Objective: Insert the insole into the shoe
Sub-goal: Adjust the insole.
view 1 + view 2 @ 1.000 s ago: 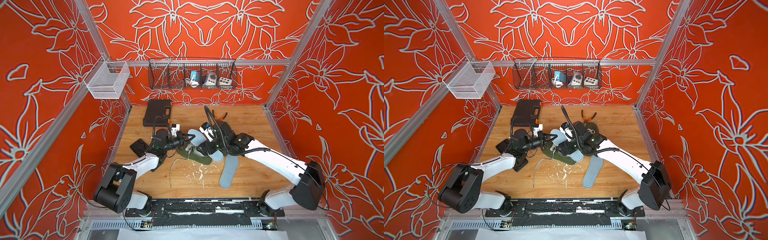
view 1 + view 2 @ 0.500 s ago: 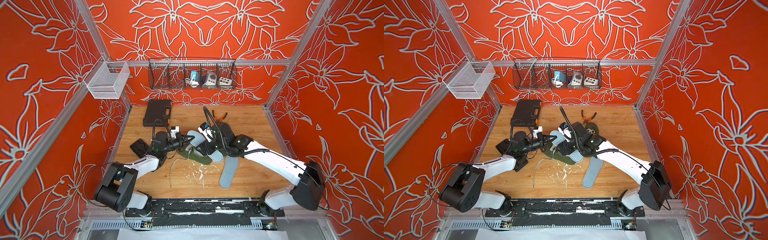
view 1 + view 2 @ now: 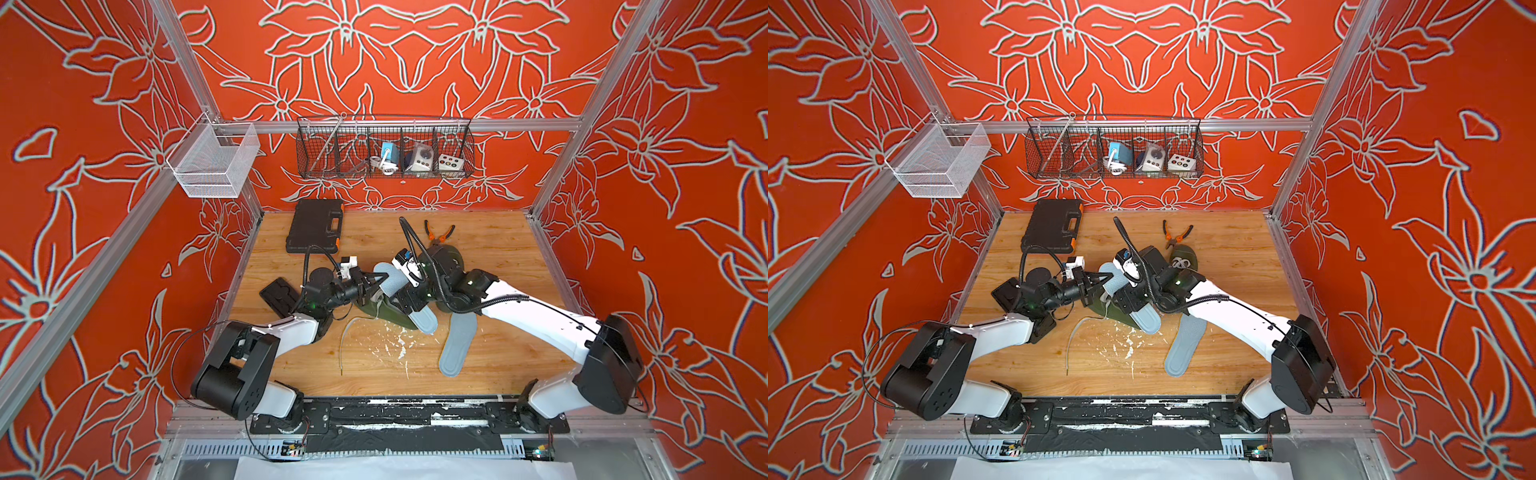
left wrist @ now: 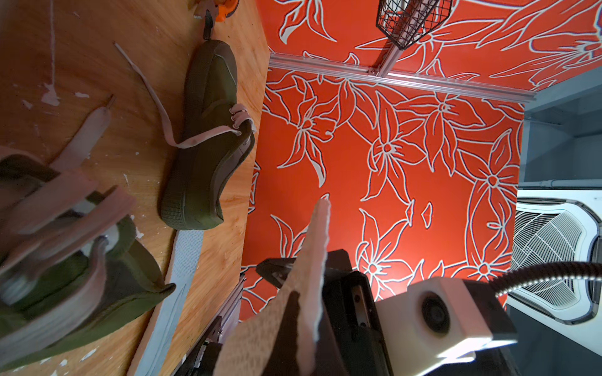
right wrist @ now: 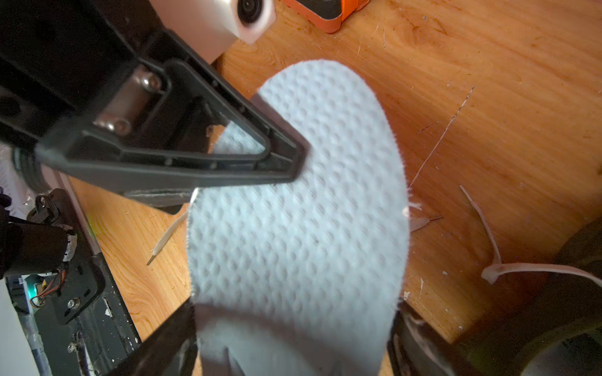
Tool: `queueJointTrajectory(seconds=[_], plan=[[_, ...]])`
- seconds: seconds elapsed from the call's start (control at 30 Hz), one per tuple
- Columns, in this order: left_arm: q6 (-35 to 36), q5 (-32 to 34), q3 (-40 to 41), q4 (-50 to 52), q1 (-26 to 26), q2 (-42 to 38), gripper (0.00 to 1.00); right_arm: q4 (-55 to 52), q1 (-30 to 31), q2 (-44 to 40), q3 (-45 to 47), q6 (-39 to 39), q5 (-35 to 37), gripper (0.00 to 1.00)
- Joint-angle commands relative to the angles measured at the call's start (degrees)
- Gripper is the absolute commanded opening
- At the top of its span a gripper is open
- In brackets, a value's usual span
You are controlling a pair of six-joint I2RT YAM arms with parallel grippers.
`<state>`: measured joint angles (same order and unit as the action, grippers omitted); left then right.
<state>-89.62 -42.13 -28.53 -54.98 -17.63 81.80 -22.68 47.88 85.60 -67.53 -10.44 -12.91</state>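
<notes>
The insole (image 3: 391, 281) barely shifts above the shoe (image 3: 376, 311): left hand (image 3: 371, 286) clamped on its edge, right hand (image 3: 410, 304) gripping its width. Insertion pending.

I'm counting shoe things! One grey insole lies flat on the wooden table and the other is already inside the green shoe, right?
No. The other insole is not inside the green shoe: the right wrist view shows it raised off the table, its edge pinched by the left gripper. The rest is right.
</notes>
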Motion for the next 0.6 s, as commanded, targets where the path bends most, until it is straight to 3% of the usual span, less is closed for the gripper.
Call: queueJointTrajectory(seconds=[0.0,0.23,0.43,0.57], plan=[[-1.0,0.0,0.4,-3.2,0.0,0.0,0.0,-0.8,0.8,0.5,-0.1,1.9,0.2,0.87],[-1.6,-0.1,0.9,-4.8,0.0,0.7,0.0,-0.4,2.6,0.0,0.9,2.3,1.1,0.88],[-0.8,-0.2,1.3,-3.6,0.0,0.3,0.0,0.4,2.5,-1.2,1.1,1.8,2.1,0.75],[-0.7,-0.3,1.5,-3.7,0.0,0.4,0.0,-1.0,2.3,-1.1,0.4,2.5,1.7,0.6]])
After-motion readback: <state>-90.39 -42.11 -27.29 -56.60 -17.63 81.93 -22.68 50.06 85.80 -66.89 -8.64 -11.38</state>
